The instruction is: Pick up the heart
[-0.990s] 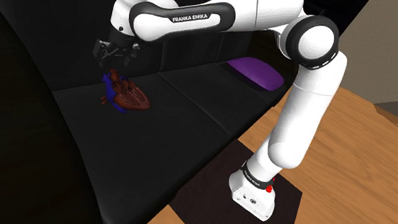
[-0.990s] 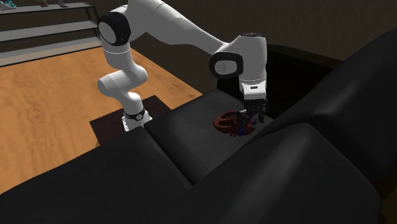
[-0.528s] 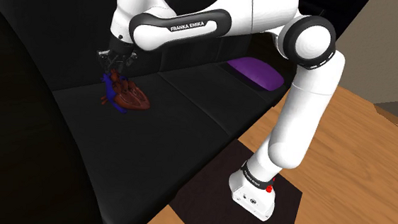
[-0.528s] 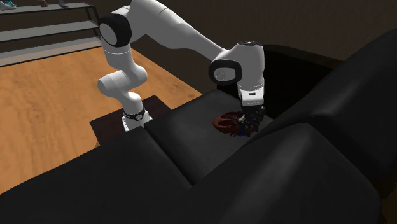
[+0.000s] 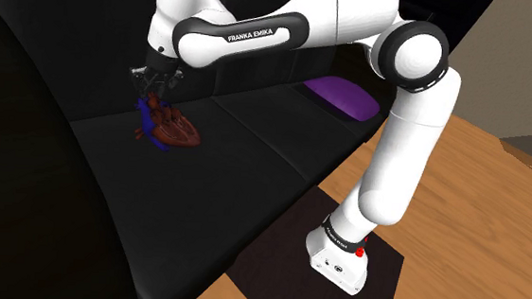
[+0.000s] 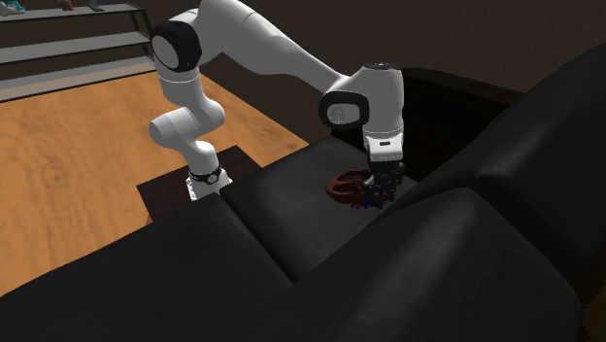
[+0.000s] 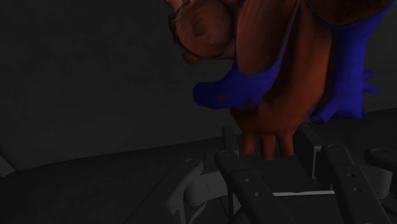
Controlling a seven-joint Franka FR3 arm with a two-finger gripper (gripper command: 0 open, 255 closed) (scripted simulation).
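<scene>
Black sofa seat (image 5: 254, 167), purple cushion (image 5: 341, 98) well apart, gripper (image 7: 270, 139) pinching red-and-blue heart (image 5: 172, 129)

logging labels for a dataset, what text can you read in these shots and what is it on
"FRANKA EMIKA": white letters on the dark band of the arm, in the shoulder view.
Small print on the dark ring at the arm's foot: too small to read.
The heart and the sofa carry no text.

The heart (image 7: 261, 38) runs off the wrist view's edge. In the second exterior view the tool (image 6: 385, 188) covers part of it.
</scene>
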